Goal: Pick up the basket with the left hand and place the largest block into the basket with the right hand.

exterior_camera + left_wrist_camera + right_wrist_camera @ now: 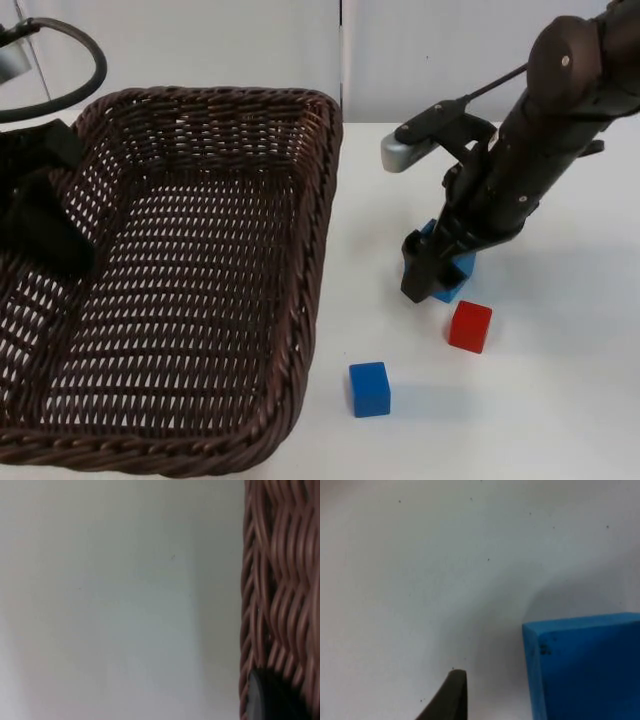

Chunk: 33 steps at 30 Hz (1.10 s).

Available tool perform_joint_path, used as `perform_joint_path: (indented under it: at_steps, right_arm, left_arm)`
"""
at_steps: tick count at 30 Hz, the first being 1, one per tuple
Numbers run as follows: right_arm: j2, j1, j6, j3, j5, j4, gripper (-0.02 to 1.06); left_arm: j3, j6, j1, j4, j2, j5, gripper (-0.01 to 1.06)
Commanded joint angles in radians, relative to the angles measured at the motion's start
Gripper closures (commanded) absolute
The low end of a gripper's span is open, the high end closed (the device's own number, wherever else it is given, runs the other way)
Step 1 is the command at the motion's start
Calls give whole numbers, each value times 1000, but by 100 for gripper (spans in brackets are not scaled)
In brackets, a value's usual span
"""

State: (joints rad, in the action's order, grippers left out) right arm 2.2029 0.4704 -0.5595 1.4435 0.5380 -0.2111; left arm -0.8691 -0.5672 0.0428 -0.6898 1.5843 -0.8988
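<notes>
The dark brown wicker basket (320, 200) takes up the left half of the top view and looks raised off the table. My left gripper (45, 235) is shut on its left rim; the woven wall (280, 580) runs right beside the fingertip (270, 695) in the left wrist view. The largest blue block (452, 272) lies on the table right of the basket. My right gripper (437, 282) is lowered over it and open. In the right wrist view one fingertip (451, 697) stands apart from the block's face (585, 670), with bare table between them.
A red block (470, 326) lies just in front of the right gripper. A smaller blue block (369, 388) sits nearer the basket's front right corner. The white table (560, 400) extends to the right and front.
</notes>
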Motion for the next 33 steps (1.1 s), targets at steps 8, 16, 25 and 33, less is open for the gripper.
perform_joint_path:
  at_steps: [8,16,25,33]
  right_arm:
    - [-3,7,-6,6,-10,-1,13]
    - [-20,7,-6,6,10,-1,70]
    - [-272,7,-6,6,63,-1,105]
    - [-492,7,-6,6,122,-1,105]
  left_arm:
    - [-3,-4,-2,-16,-13,-5,105]
    - [-3,-4,-2,-16,-13,-5,105]
    - [-3,-4,-2,-10,-13,-5,105]
    - [-3,-4,-2,-7,-13,-5,105]
